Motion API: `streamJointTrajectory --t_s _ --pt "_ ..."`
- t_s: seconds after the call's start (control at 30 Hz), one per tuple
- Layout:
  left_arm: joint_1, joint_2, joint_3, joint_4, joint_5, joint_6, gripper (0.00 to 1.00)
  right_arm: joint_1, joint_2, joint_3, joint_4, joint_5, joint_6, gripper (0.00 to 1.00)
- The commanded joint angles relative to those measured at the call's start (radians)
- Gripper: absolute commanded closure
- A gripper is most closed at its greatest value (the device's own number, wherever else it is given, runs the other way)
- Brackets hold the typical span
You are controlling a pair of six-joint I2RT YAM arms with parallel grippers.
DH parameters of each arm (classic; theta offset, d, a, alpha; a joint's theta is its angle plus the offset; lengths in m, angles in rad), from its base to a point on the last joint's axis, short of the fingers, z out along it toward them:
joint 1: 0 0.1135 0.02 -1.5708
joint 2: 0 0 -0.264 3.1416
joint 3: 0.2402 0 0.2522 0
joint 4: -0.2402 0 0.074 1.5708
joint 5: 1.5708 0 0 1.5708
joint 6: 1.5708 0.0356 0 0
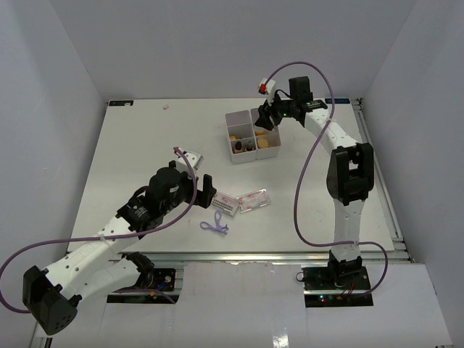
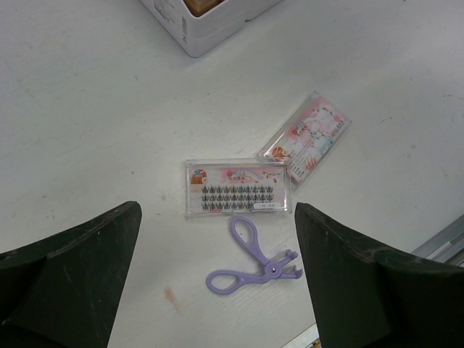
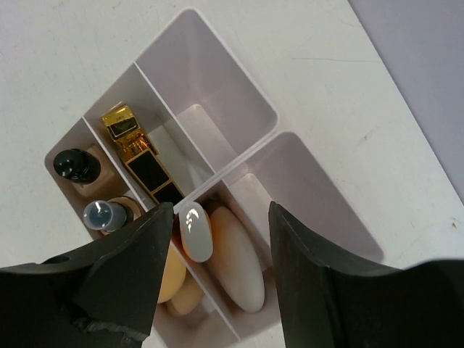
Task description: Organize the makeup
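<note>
Black left fingers: spread as wide as I go and holding nothing. They hang over the loose makeup on the surface.
Purple tool: one. It is thin, stiff plastic, surely light, and lies flat just in front of the lash packet. I judge it awkward to pinch so low, so I would close across the joint where its two loops meet.
Lash packet: one flat, clear case. It looks rigid, light and slick, so it may skate away. I would take it by its long edges.
Second packet: one of the same kind, lying tilted with a corner at the first packet's corner. I cannot tell whether they touch. That makes two packets.
White boxes: two, side by side, each with compartments, well apart from the packets.
Capped bottles: two, upright in one compartment.
Gold-and-black tube: one, slanted in the next compartment. It looks hard and smooth.
Tan-orange sponges: two that I can count, partly hidden by my finger. They should be soft and springy, so I would squeeze them gently round the belly.
Pale oval sponge: one, lying beside them.
White oval piece: one, glossy and probably slippery, lying by the divider.
Right fingers: parted above the boxes on either side of that white piece and gripping nothing.
</note>
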Motion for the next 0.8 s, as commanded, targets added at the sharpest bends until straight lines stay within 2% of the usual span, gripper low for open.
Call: streamJointTrajectory --t_s 0.0,0.1,0.23,0.33,0.43,0.63,0.77 --pt "0.012 0.041 -0.002 0.020 0.087 -0.015 0.02 -0.031 -0.212 -0.080 0.060 -0.035 0.114 0.36" --pt "0.020 0.110 0.004 0.025 0.160 -0.033 0.02 -0.052 -0.362 -0.229 0.028 -0.124 0.134 0.32" --pt "0.022 0.188 0.023 0.020 0.229 -0.106 0.02 -0.059 -0.542 -0.405 -0.095 -0.349 0.089 0.31" --pt "0.022 0.235 0.025 0.001 0.258 -0.231 0.07 -0.060 -0.679 -0.604 -0.185 -0.447 0.039 0.32" --pt "0.014 0.247 0.025 -0.050 0.257 -0.327 0.16 -0.061 -0.818 -0.808 -0.166 -0.454 0.009 0.32" --pt "-0.022 0.281 0.039 -0.145 0.176 -0.479 0.38 -0.131 -0.919 -0.948 -0.115 -0.523 0.050 0.32" --pt "-0.050 0.362 0.055 -0.165 0.120 -0.511 0.42 -0.170 -0.961 -0.974 -0.092 -0.538 0.064 0.32"
